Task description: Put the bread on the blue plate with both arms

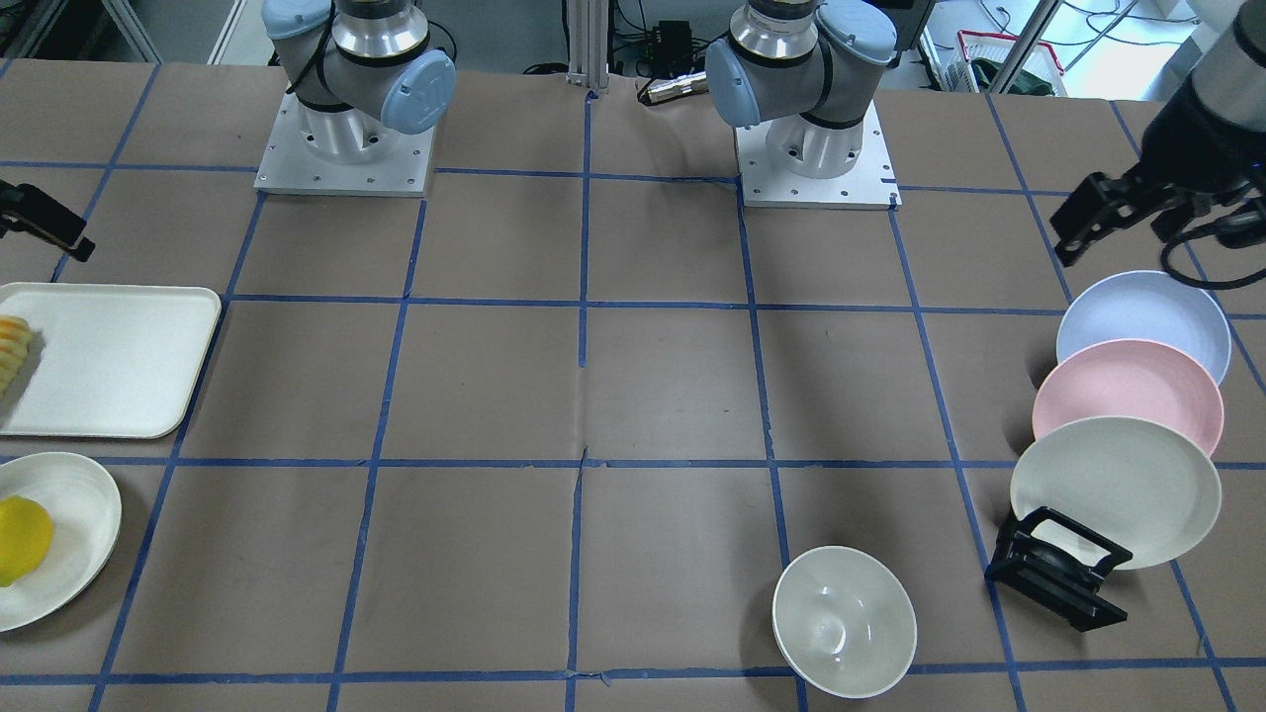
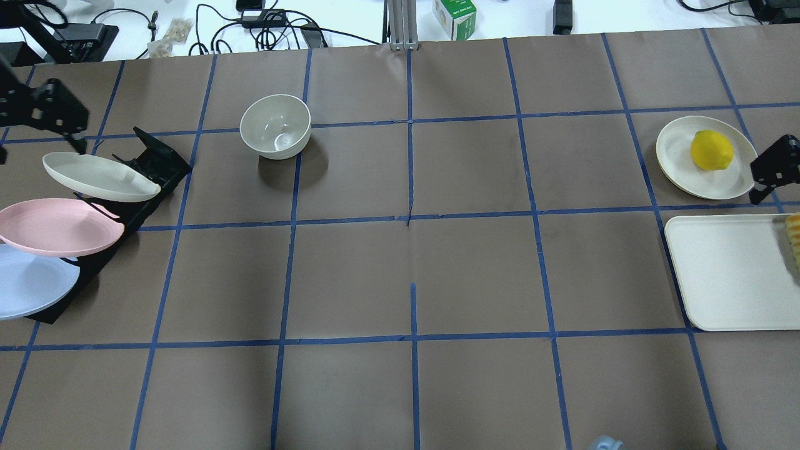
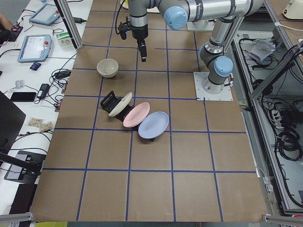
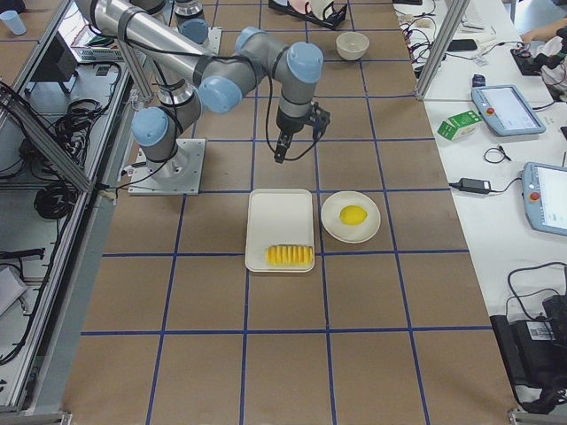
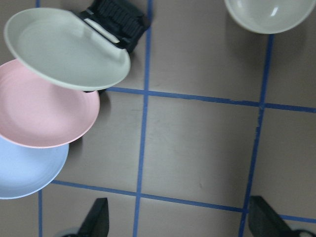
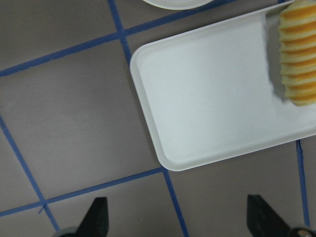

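The bread (image 6: 297, 54), a ridged orange-yellow loaf, lies at one end of a white tray (image 6: 212, 98); it also shows at the frame edge in the overhead view (image 2: 794, 240) and in the exterior right view (image 4: 290, 256). The blue plate (image 5: 24, 173) leans in a black rack (image 2: 156, 159) behind a pink plate (image 5: 44, 113) and a cream plate (image 5: 64, 49). My left gripper (image 5: 180, 222) is open and empty, hovering above the table beside the plates (image 2: 44, 109). My right gripper (image 6: 180, 222) is open and empty, above the table beside the tray (image 2: 775, 165).
A yellow lemon (image 2: 711, 150) sits on a cream plate (image 2: 675, 156) next to the tray. A cream bowl (image 2: 275, 125) stands on the table's far side, right of the rack. Blue tape lines grid the brown table.
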Available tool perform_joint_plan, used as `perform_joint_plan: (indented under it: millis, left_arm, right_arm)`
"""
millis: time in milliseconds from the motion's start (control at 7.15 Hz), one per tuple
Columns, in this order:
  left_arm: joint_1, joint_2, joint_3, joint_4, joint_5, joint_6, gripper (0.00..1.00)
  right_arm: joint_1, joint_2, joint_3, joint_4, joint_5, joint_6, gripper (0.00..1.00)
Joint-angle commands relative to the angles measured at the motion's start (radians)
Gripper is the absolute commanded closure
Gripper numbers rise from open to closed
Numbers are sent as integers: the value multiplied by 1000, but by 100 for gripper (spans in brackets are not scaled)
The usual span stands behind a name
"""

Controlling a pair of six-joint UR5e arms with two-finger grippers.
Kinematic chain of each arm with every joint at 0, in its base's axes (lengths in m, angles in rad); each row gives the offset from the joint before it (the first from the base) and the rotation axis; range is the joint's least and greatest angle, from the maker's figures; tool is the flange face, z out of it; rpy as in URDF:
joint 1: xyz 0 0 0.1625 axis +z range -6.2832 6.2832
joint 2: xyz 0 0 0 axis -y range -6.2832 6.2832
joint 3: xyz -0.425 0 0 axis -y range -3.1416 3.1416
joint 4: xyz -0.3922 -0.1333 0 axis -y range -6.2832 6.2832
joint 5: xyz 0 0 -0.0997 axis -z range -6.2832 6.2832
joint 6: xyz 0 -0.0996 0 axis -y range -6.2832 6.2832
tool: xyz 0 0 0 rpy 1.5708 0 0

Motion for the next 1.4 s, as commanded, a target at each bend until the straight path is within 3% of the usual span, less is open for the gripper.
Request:
perform_joint_plan:
  millis: [0, 419, 699, 978, 1258]
  left_arm:
    - [251, -43, -13, 40, 9, 46, 0]
    - [477, -84, -187, 296, -4, 191, 0]
    - [606, -150, -246, 355, -78, 256, 0]
    - [611, -224, -252, 485, -118, 251, 0]
    - [611, -253, -252, 490, -159, 250, 5]
  right_arm:
    - [-127, 143, -1, -205, -17, -187, 0]
    - [-174, 287, -7, -406, -28, -204, 0]
    - [-181, 359, -18, -473, -72, -294, 0]
    - [-181, 410, -24, -493, -71, -245, 0]
    - [-181, 453, -21, -507, -72, -236, 0]
